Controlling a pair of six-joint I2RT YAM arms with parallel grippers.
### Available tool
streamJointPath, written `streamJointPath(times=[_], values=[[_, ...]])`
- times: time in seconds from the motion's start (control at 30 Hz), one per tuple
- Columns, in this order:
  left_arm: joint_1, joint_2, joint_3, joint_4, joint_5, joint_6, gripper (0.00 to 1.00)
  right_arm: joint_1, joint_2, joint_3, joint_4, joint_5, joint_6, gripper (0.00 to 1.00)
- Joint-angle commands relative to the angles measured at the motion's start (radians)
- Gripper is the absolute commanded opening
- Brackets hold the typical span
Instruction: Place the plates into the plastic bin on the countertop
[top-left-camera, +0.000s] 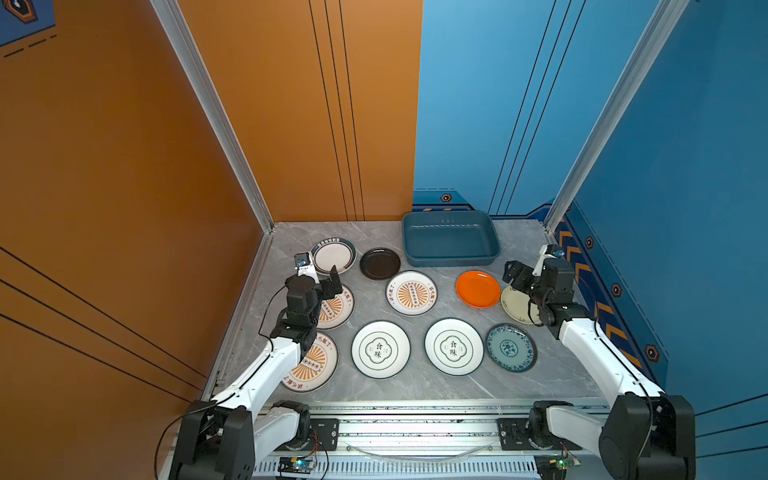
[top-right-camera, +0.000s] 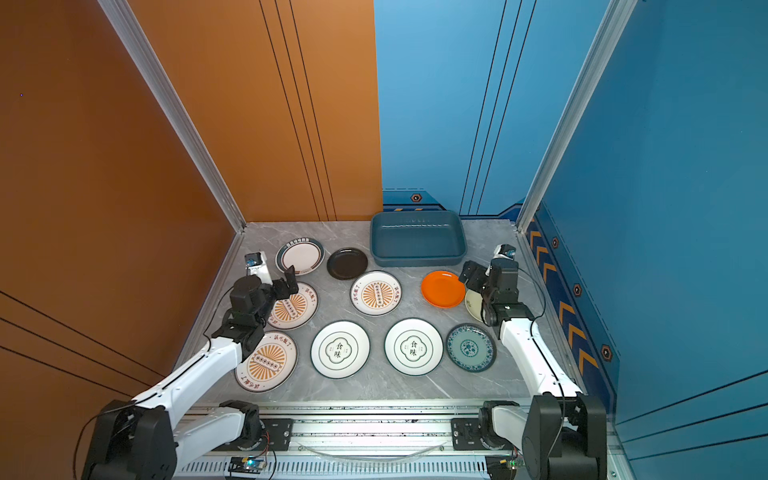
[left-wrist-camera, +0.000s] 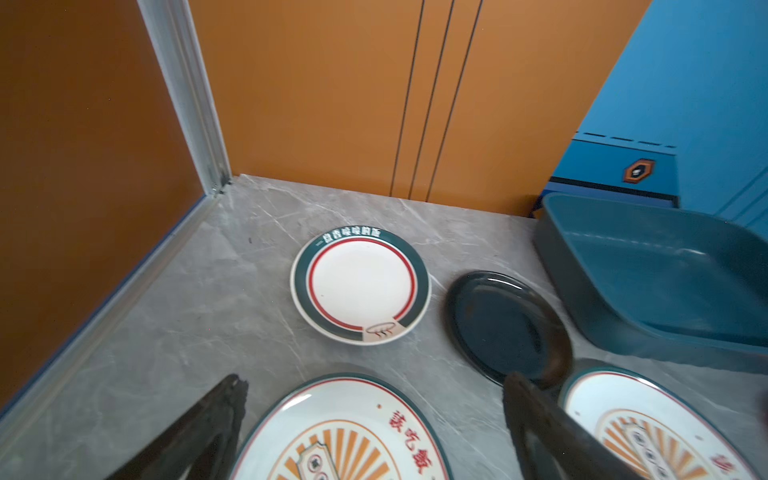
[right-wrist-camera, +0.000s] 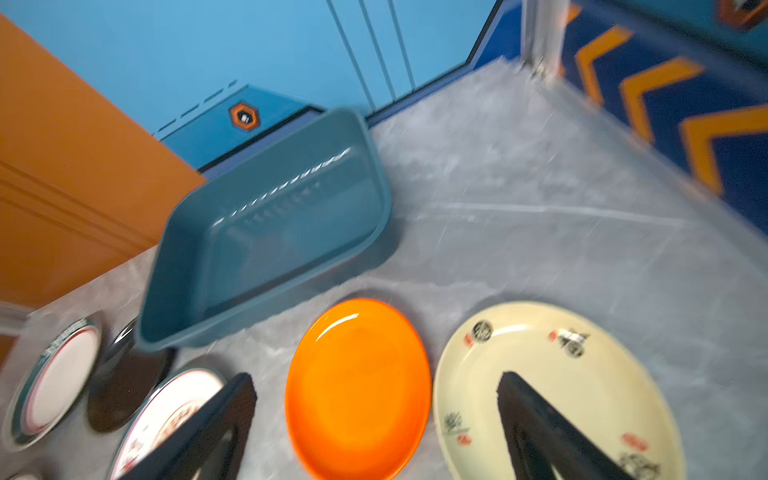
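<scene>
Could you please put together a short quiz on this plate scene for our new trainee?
1. True or false: the dark teal rectangular plastic bin holds no plates yet.
2. Which plate lies right beside the round cream plate? A. the round orange plate B. the round black plate C. the dark-rimmed white plate
3. Fill in: ___ white round plates with an orange sunburst lie on the grey marble countertop.
Key: 1 true; 2 A; 3 three.
</scene>
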Motion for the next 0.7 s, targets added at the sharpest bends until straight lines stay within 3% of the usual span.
streamJointPath(times=[0.0,0.1,0.37,0.67], values=[[-0.009,-0.017,-0.008,-0.1,0.208,-0.159,0.98,0.064,0.019,0.013,-0.111,-0.236,0.059,0.85],[-0.013,-0.012,-0.036,-0.094,0.303,-0.218,0.98,0.143,0.089,0.033,-0.121,-0.276,0.082,0.78],[-0.012,-0.035,-0.109,-0.074,0.334,-0.273,0.98,0.24,0.35,0.056,0.025,-0.344,0.176,0.57],[-0.014,-0.01,-0.114,-0.06,0.359,-0.271,0.98,0.268,0.555,0.132,0.169,-0.376,0.216,0.48]])
